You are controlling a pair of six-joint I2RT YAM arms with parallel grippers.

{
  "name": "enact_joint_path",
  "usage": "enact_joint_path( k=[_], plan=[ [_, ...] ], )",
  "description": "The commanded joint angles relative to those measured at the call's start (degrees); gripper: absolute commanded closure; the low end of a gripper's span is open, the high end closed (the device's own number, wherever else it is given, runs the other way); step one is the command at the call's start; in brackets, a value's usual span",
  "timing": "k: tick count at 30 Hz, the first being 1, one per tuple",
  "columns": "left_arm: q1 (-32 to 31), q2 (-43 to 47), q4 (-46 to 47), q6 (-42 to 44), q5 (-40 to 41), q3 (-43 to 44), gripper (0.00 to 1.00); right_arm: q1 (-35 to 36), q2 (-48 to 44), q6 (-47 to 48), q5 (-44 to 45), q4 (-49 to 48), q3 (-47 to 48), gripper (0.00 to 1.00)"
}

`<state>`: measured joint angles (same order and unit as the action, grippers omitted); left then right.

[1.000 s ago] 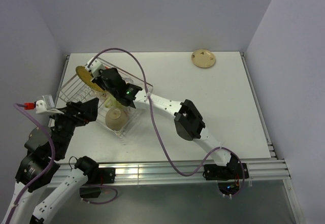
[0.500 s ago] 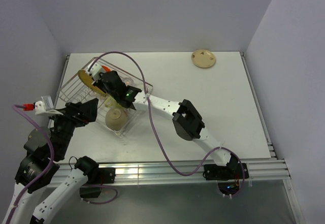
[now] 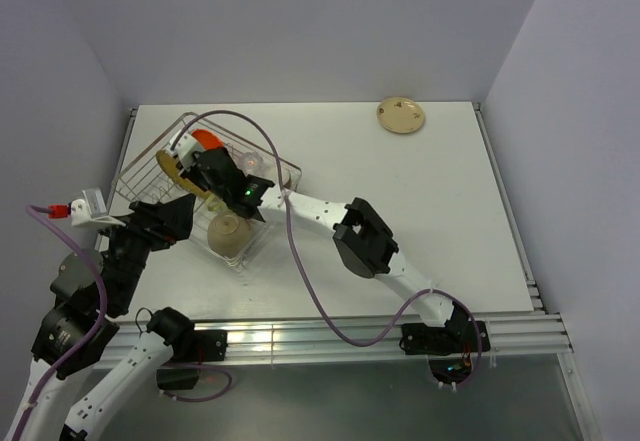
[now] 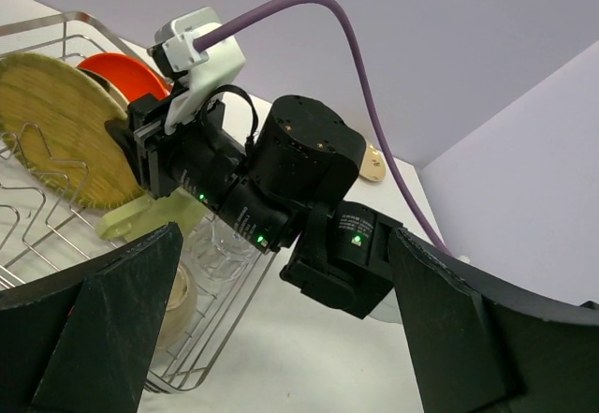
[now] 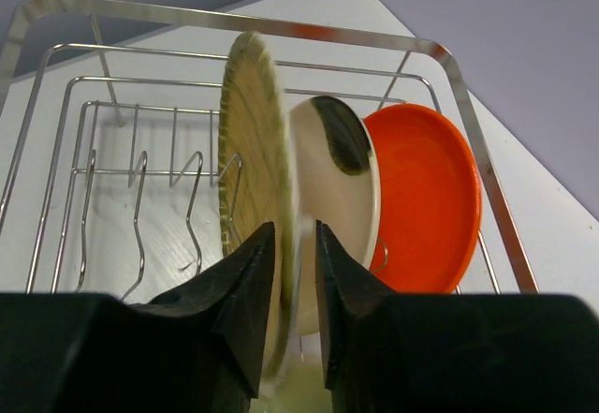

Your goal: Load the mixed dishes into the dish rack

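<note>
My right gripper [image 5: 295, 235] has its 2 dark fingers [image 5: 234, 291] a little apart, one on each side of the lower rim of the tan woven plate [image 5: 248, 141]. Whether they press on that rim or merely straddle it, I cannot tell. The plate stands on edge, nearly upright, among the wire prongs of the dish rack [image 5: 281, 24]. Just behind it leans 1 cream patterned plate [image 5: 337, 179] with a dark blotch on its face, and behind that stands the orange plate [image 5: 426, 198], close to the rack's end rail. From above, these 3 plates sit at the far left end of the rack, which lies at an angle on the left part of the white table [image 3: 420, 211]. Nearer in the rack lies a pale rounded dish [image 3: 228, 231], too unclear to name. My left gripper [image 4: 281, 244] hangs just outside the rack's near side, its fingers spread wide with nothing between them. A second cream plate [image 3: 401, 115] lies flat at the table's far right, well apart from the rack
</note>
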<state>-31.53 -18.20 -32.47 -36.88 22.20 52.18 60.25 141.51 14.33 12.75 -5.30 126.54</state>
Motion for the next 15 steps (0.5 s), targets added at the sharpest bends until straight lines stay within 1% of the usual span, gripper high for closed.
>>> enact_joint_path(
  k=[1, 2, 5, 11, 14, 15],
  plan=[
    [0.15, 0.62, 0.13, -1.26, -0.75, -0.24, 0.01, 0.66, 0.26, -0.79, -0.62, -4.37, 0.73, 0.68],
    [0.24, 0.70, 0.21, -1.35, -0.75, -0.24, 0.01, 0.57, -0.01, -0.88, -0.71, -4.45, 0.38, 0.64],
    [0.24, 0.88, 0.39, -1.88, -0.66, -0.59, 0.01, 0.66, -1.15, -0.97, -1.24, -5.24, -0.50, 0.59],
    [0.15, 0.79, 1.79, -2.84, -1.28, -1.03, 0.01, 0.13, -6.24, -2.37, -2.03, -5.95, -2.17, 0.57],
    [0.15, 0.18, 2.58, -3.11, -1.98, -0.68, 0.01, -1.62, -11.33, -4.83, -3.34, -5.43, -4.19, 0.56],
    [0.15, 0.00, 2.93, -3.19, -2.24, -0.68, 0.01, -2.23, -12.83, -6.92, -4.92, -4.64, -4.54, 0.55]
  ],
)
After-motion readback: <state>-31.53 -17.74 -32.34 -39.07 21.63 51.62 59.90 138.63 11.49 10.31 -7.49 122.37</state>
